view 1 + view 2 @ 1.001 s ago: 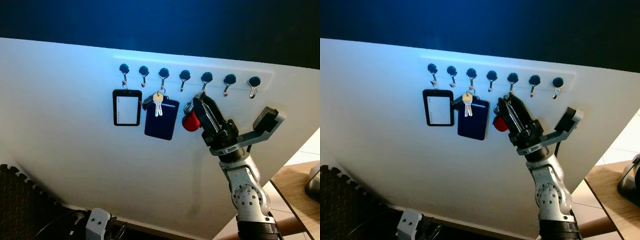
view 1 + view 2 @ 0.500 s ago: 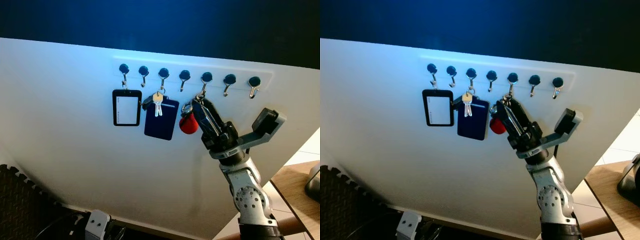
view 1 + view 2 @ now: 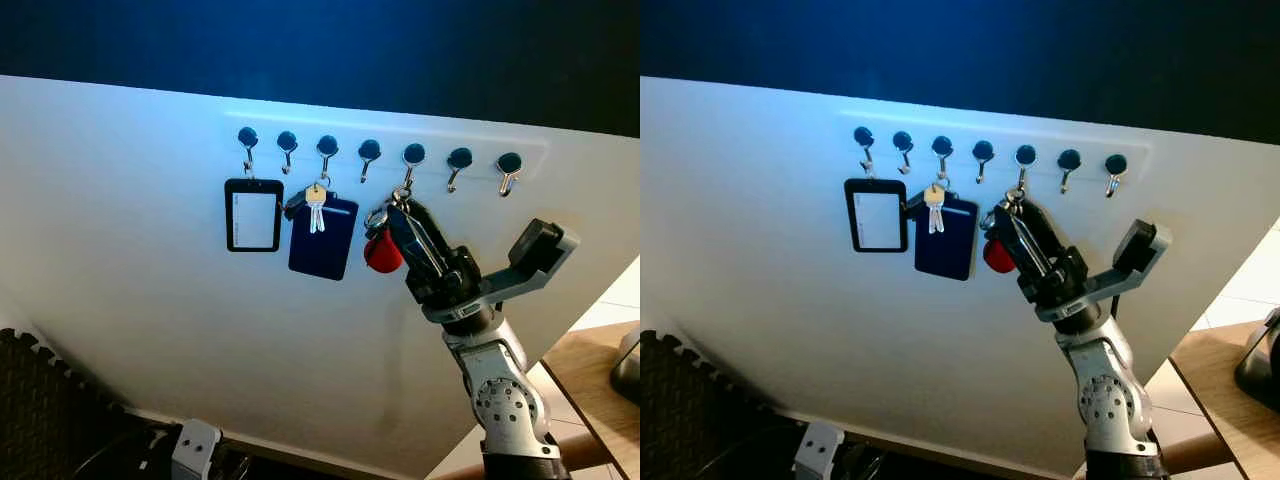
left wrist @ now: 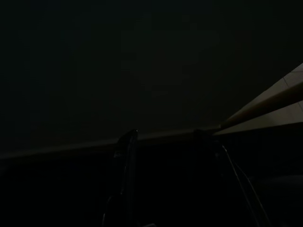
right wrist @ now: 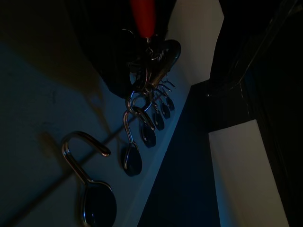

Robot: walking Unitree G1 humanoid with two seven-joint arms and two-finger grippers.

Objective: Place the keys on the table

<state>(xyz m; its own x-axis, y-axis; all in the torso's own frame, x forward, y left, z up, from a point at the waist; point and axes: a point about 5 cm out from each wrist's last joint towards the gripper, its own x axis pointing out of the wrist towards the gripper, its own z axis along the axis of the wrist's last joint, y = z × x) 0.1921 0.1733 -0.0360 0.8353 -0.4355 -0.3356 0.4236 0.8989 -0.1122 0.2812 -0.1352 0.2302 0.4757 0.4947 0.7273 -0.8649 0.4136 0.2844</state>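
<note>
R gripper [image 3: 397,222] raised at the wall hooks [image 3: 412,160], fingers narrow, clamped on the keys [image 3: 380,245] w/ red fob, ring on 5th hook from left. L gripper [image 4: 165,156] dark, can't tell.

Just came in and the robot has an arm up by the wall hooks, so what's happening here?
The right gripper is raised to the row of hooks on the white wall panel, its fingers around the key bunch with the red fob, which still hangs from its hook. A black badge holder and a dark blue card holder with small keys hang further left. The left arm hangs idle. A wooden table edge is at lower right; nothing has been carried there yet.
</note>
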